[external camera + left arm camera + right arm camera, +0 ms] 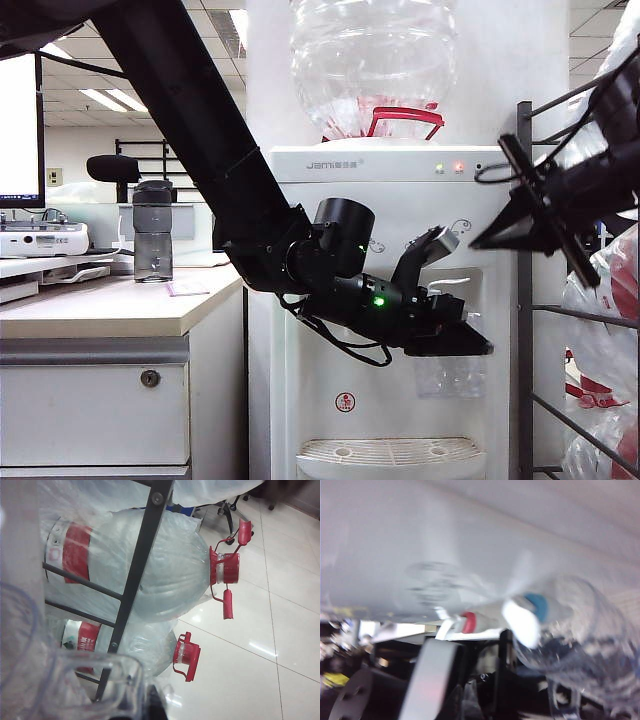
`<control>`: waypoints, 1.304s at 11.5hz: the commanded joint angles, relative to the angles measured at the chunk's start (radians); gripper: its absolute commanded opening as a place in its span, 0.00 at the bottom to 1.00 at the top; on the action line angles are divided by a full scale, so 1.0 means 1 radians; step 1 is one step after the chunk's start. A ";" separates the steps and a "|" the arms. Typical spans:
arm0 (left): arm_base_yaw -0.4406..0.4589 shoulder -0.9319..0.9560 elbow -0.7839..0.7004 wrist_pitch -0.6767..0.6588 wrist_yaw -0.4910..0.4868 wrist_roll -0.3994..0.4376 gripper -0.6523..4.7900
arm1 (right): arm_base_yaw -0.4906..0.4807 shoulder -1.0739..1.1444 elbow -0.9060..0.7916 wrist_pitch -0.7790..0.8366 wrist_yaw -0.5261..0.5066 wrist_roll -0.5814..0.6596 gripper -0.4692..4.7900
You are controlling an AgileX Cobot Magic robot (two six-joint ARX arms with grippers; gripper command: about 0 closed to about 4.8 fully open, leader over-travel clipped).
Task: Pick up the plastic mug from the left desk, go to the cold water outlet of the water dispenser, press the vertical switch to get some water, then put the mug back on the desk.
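Office, exterior view: water dispenser [400, 200] beside left bench [100, 310]; left tool [455, 345] reached level, clamped on plastic mug [447, 375] under the taps; right tool [520, 235] hung closed, empty. Left wrist: mug rim [95, 680], racked spare bottles [165, 570]. Right wrist, blurred: cold water outlet [537, 607], red-banded tap [468, 622].

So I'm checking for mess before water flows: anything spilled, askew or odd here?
Nothing stands out. The plastic mug hangs upright in the left pincer by the water dispenser; its drip grille looks dry.
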 commanded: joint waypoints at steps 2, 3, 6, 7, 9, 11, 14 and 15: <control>-0.002 -0.005 0.001 0.024 0.000 0.011 0.11 | 0.037 0.016 0.010 0.091 0.117 0.074 0.08; -0.002 -0.005 0.001 0.024 0.000 0.011 0.11 | 0.040 0.027 0.011 0.094 0.133 0.075 0.08; -0.002 -0.005 0.001 0.024 0.000 0.011 0.11 | 0.050 0.059 0.011 0.100 0.163 0.096 0.08; -0.002 -0.005 0.002 0.024 0.000 0.011 0.11 | 0.050 0.063 0.012 0.099 0.179 0.097 0.08; -0.002 -0.005 0.004 0.024 0.000 0.011 0.11 | 0.050 0.093 0.036 0.107 0.178 0.097 0.08; -0.002 -0.005 0.005 0.024 0.000 0.012 0.11 | 0.051 0.113 0.060 0.107 0.178 0.097 0.08; -0.002 -0.005 0.005 0.024 0.000 0.021 0.11 | 0.051 0.116 0.063 0.107 0.182 0.097 0.08; -0.002 -0.005 0.005 0.023 0.000 0.027 0.11 | 0.071 0.158 0.069 0.101 0.178 0.097 0.08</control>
